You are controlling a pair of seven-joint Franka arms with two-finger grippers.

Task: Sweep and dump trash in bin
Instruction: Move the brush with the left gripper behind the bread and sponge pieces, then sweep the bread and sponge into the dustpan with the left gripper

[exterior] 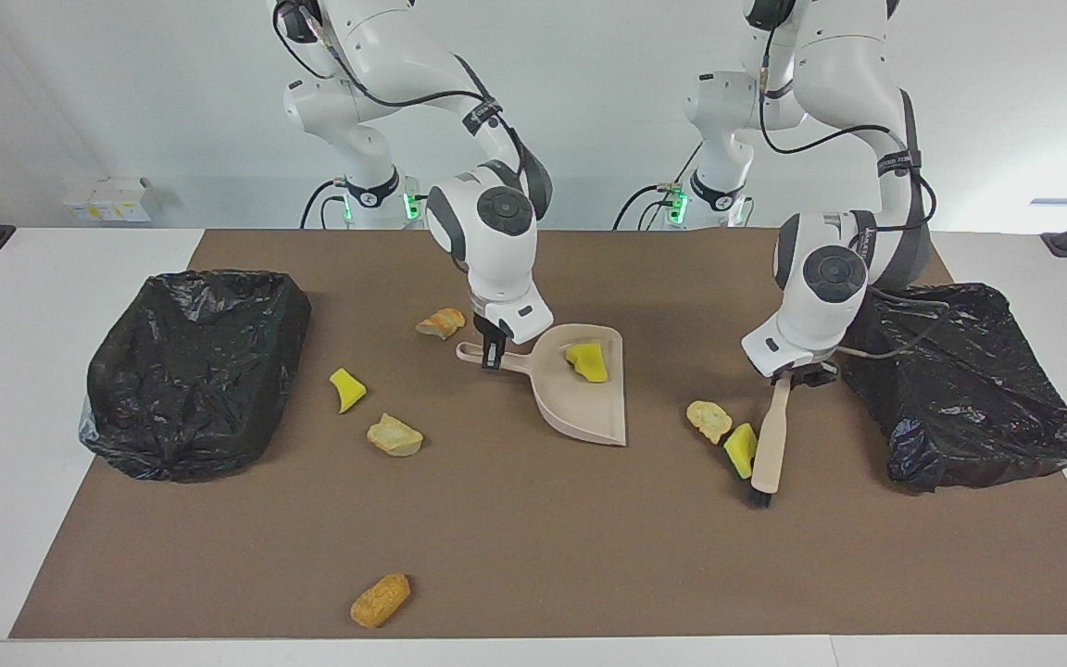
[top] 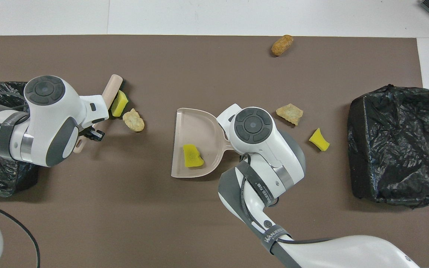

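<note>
My right gripper (exterior: pixel 494 355) is shut on the handle of the beige dustpan (exterior: pixel 589 412), which lies flat mid-table with one yellow sponge piece (exterior: pixel 587 361) in it. My left gripper (exterior: pixel 797 375) is shut on the wooden brush (exterior: pixel 772 435), whose bristles rest on the mat against a green-backed sponge (exterior: pixel 741 449), with a bread lump (exterior: pixel 709 420) beside it. More trash lies loose: a bread piece (exterior: pixel 441 322) by the right gripper, a yellow sponge (exterior: pixel 346 389), a bread lump (exterior: pixel 395 434) and an orange lump (exterior: pixel 381 599) farthest from the robots.
One black-bagged bin (exterior: pixel 195 371) stands at the right arm's end of the brown mat, another (exterior: pixel 960 398) at the left arm's end, close beside the left gripper. In the overhead view the right arm's wrist (top: pixel 253 124) covers the dustpan's handle.
</note>
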